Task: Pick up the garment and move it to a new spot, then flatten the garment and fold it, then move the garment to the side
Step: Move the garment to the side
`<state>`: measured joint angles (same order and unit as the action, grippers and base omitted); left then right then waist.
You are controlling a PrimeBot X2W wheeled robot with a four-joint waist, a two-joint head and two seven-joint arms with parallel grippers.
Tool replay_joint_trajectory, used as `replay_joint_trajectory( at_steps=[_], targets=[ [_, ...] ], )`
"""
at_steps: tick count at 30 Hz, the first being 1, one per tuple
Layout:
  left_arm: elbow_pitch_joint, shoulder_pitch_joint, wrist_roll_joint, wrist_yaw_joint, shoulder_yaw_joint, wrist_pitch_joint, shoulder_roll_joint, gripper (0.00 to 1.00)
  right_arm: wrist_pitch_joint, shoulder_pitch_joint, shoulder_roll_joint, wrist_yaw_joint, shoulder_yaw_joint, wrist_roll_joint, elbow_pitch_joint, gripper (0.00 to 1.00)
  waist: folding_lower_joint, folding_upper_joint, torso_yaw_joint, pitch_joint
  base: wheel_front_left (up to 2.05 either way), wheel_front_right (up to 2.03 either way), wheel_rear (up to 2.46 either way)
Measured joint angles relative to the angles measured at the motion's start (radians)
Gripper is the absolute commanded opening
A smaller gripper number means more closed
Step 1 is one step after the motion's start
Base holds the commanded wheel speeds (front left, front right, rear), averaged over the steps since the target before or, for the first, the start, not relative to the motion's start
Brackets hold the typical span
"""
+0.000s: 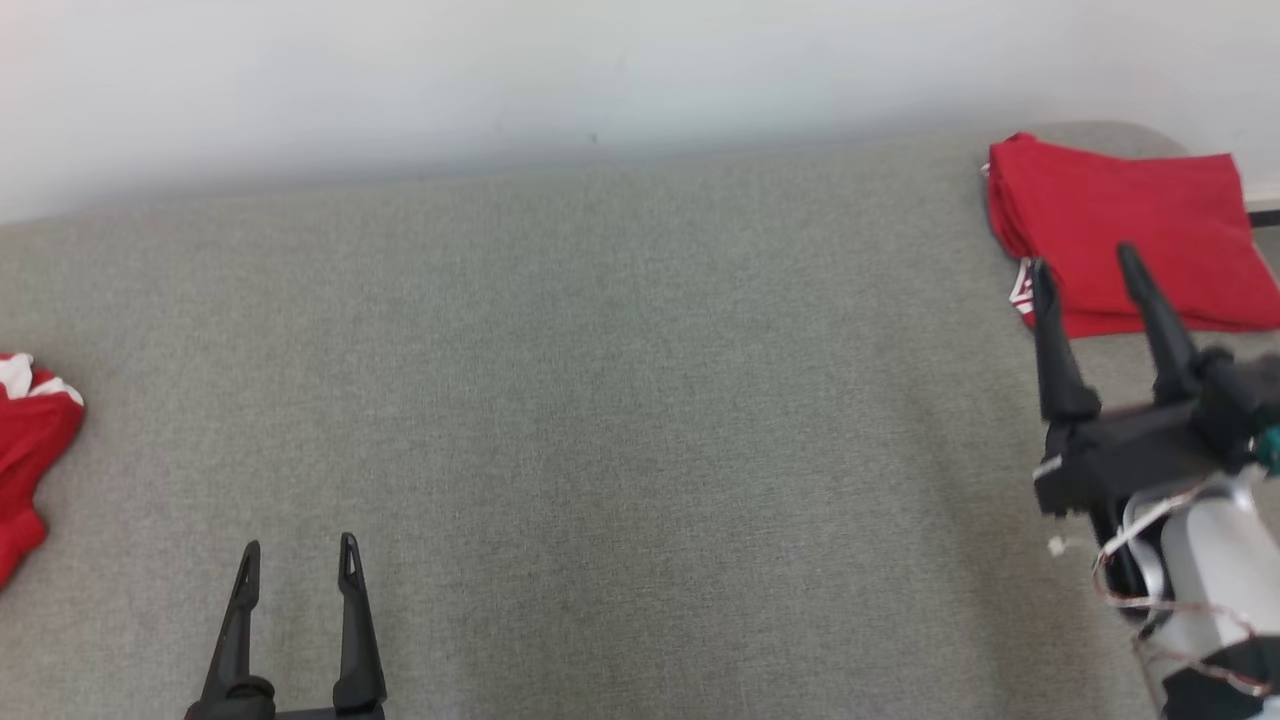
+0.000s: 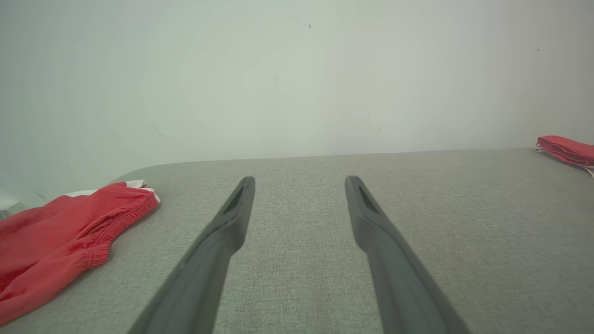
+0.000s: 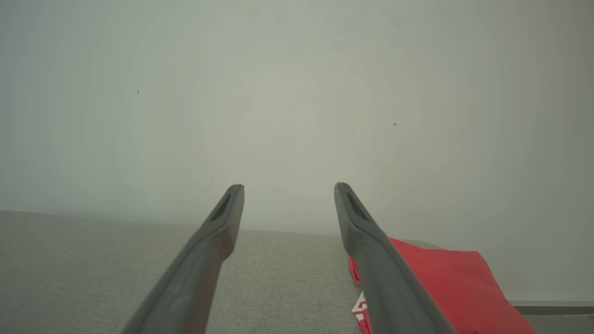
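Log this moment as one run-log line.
left claw: open, empty | right claw: open, empty, near folded red garment | crumpled red shorts: left edge, untouched

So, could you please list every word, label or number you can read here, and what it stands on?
None can be read.
Folded red cloth garment: a white mark at its near-left edge, too small and tucked under to read.
Crumpled red-and-white cloth garment: plain white patches, no letters.
Grey woven surface: nothing.
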<state>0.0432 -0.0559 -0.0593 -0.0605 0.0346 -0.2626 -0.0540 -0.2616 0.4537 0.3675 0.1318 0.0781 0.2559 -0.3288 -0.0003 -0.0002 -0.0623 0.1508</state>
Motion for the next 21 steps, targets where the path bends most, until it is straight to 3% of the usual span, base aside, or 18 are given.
replay_joint_trajectory(
  at_steps=[10, 21],
  targets=[
    [-0.046, -0.022, -0.016, -0.001, 0.000, 0.000, 0.002, 1.00, 0.000, -0.225, -0.135, 0.000, -0.101, -0.014, 0.086, 1.00, 0.0002, 0.0001, -0.014, -0.060, 0.00, 0.00, 0.00],
    [-0.082, -0.052, -0.038, -0.014, 0.005, 0.000, 0.003, 1.00, 0.000, -0.396, -0.267, 0.000, -0.093, -0.064, 0.156, 1.00, 0.0003, 0.0002, -0.007, -0.099, 0.00, 0.00, 0.00]
  ],
)
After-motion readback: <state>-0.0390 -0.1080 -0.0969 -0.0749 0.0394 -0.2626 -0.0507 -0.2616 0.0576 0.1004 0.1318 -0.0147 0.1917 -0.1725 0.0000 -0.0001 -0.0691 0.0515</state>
